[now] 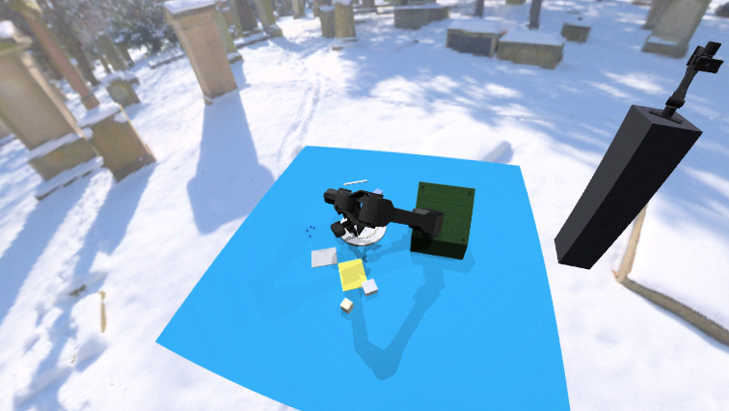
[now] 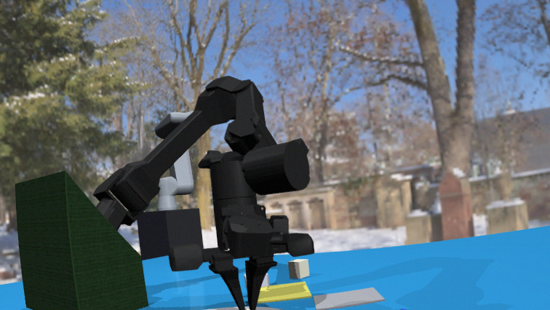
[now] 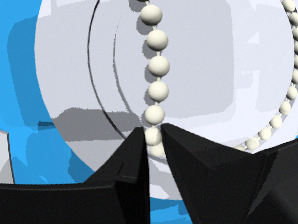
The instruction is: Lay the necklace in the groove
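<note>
In the top view, a dark green block [image 1: 445,202] stands toward three o'clock of a round white board [image 1: 378,238], and a black arm [image 1: 402,215] reaches from it toward nine o'clock, partly covering the board. A thin white stick [image 1: 355,181] lies near twelve o'clock of the board, small blue specks [image 1: 310,231] toward nine. A pale grey panel [image 1: 323,257] sits toward seven; a yellow panel [image 1: 352,274] toward six, with a whitish block [image 1: 369,287] at its four o'clock corner and a cream cube [image 1: 346,305] near its six o'clock edge.

Cream pearl bead necklace [image 3: 158,66], pinched at one bend by the claw [image 3: 152,133] [image 2: 246,304], round white grooved bead board [image 3: 200,60] [image 1: 361,241] beneath
</note>
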{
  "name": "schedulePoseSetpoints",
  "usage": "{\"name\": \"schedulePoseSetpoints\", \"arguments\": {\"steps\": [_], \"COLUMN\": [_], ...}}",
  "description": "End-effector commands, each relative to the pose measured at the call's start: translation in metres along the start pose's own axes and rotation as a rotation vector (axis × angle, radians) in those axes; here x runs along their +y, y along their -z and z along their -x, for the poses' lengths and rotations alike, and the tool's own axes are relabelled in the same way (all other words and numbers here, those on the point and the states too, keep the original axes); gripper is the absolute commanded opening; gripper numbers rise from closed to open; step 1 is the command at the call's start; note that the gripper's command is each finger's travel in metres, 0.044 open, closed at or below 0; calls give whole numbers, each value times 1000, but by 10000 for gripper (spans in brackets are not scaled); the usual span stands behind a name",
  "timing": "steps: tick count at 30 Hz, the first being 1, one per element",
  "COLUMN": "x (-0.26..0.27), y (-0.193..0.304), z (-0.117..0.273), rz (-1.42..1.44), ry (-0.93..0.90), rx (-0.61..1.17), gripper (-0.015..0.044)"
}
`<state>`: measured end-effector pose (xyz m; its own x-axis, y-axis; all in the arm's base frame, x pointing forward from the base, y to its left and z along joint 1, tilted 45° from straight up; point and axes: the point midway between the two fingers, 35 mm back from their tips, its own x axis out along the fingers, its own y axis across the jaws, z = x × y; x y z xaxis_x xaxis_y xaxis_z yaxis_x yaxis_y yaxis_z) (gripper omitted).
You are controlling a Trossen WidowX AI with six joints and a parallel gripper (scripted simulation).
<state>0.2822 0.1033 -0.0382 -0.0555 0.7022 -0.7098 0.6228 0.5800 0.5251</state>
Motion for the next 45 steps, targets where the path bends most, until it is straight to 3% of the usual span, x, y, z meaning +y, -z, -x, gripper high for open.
{"name": "schedulePoseSetpoints", "arguments": {"steps": [1, 33, 45], "x": [0, 6, 6], "y": [0, 4, 4], "z": [0, -2, 2], "rz": [1, -7, -4], "ry": [0, -4, 0], "rx": [-1, 6, 3], "gripper": [0, 0, 315]}}
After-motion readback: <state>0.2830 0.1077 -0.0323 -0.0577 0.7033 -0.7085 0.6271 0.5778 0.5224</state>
